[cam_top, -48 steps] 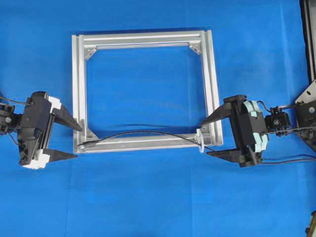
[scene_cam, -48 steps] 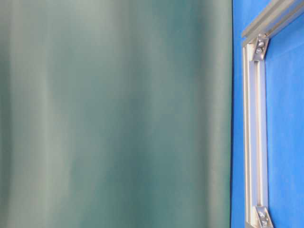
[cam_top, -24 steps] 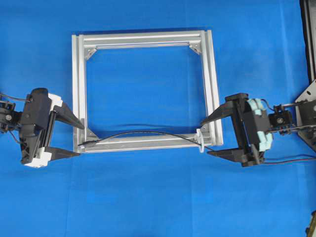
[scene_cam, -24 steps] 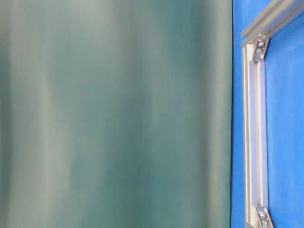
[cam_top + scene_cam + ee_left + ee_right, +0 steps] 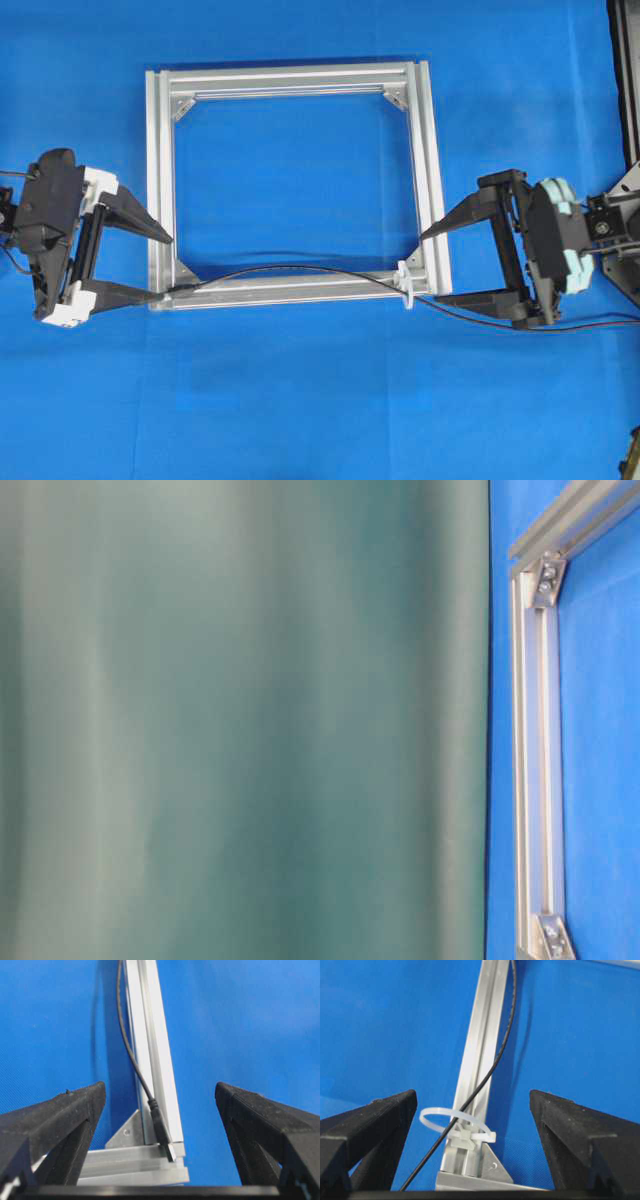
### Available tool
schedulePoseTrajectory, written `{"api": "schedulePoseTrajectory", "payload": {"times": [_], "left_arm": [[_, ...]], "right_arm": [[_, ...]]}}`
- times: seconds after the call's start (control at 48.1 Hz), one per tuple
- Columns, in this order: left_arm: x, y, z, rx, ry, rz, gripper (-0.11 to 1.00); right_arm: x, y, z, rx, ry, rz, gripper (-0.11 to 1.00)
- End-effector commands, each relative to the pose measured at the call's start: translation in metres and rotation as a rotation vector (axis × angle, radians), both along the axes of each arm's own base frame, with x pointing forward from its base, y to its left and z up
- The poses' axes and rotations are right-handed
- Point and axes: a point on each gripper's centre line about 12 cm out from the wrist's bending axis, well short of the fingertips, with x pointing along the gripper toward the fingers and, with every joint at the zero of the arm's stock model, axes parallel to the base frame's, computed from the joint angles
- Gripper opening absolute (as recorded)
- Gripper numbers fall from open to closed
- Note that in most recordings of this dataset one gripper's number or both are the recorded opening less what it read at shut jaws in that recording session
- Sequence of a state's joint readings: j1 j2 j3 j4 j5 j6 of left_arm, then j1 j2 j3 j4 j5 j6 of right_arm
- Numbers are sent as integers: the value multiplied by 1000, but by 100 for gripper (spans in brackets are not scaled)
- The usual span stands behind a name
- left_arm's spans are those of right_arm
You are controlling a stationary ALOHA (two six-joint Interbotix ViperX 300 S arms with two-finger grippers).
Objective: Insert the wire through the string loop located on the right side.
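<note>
Thin black wire (image 5: 300, 270) with plug tip – lying along near rail of square silver aluminium frame (image 5: 160, 180), threaded through small white string loop (image 5: 451, 1122) at right corner. Left gripper (image 5: 152, 268) spread wide, empty – right gripper (image 5: 440, 266) likewise, flanking loop.

One square aluminium frame (image 5: 290, 185) lies on the blue tabletop (image 5: 300, 400), with four triangular corner brackets (image 5: 183, 105) inside its corners. One thin black wire (image 5: 300, 270) runs along its near rail, and one white string loop (image 5: 406, 284) stands at the near right corner. Two claws are in view, the left claw (image 5: 150, 268) and the right claw (image 5: 440, 266).
</note>
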State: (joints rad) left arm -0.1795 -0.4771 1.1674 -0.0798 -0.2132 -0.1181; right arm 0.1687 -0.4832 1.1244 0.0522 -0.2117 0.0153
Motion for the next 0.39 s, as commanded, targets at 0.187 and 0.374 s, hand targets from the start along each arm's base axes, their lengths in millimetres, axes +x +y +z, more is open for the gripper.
{"api": "schedulePoseTrajectory", "payload": {"times": [0.187, 0.374], "left_arm": [[5, 3, 8, -1, -26, 12, 89], [5, 2, 8, 1, -27, 9, 89]], "right_arm": [[3, 0, 10, 3, -32, -2, 89], [3, 0, 11, 3, -34, -2, 89]]}}
